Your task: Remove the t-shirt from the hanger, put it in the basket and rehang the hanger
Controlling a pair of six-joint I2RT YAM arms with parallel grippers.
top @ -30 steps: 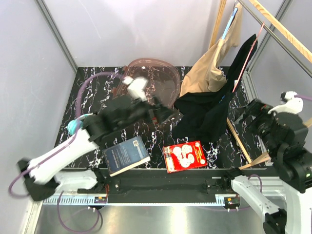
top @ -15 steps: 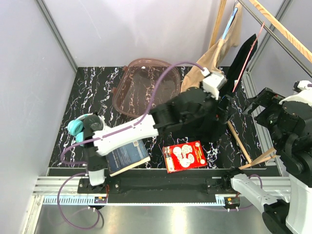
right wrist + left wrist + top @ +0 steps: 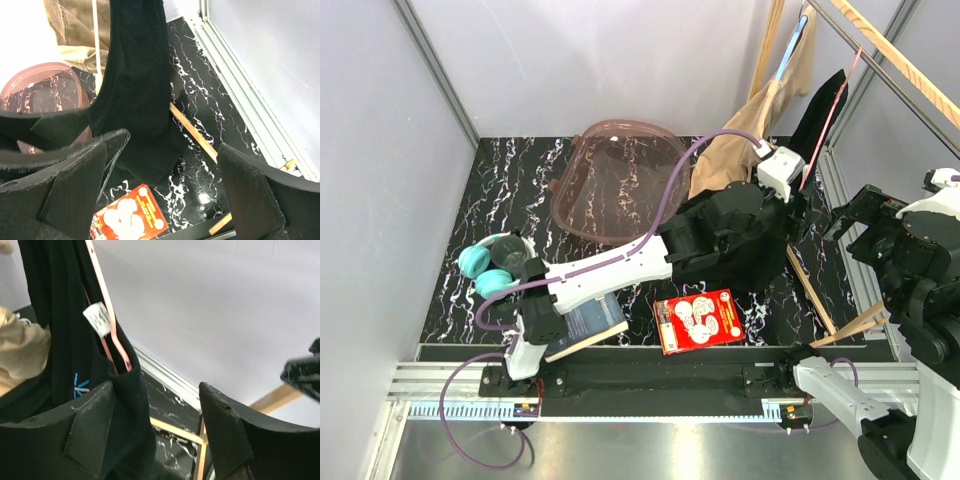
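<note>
A black t-shirt hangs on a thin pink hanger from the wooden rack at the right, its lower part piled on the table. My left gripper reaches into it. In the left wrist view the shirt, hanger and white tag are close. A fold of black cloth lies against the left finger, inside the jaws of my left gripper; the other finger stands apart from it. My right gripper hovers open just right of the shirt, its jaws empty.
A tan garment hangs beside the black shirt. A pink see-through bowl, red box, book and teal headphones lie on the marble table. Wooden rack bars run overhead and along the floor.
My left arm has swung from the table's middle across to the black shirt at the right, and its jaws have narrowed. The right gripper shifted slightly right and stayed open.
</note>
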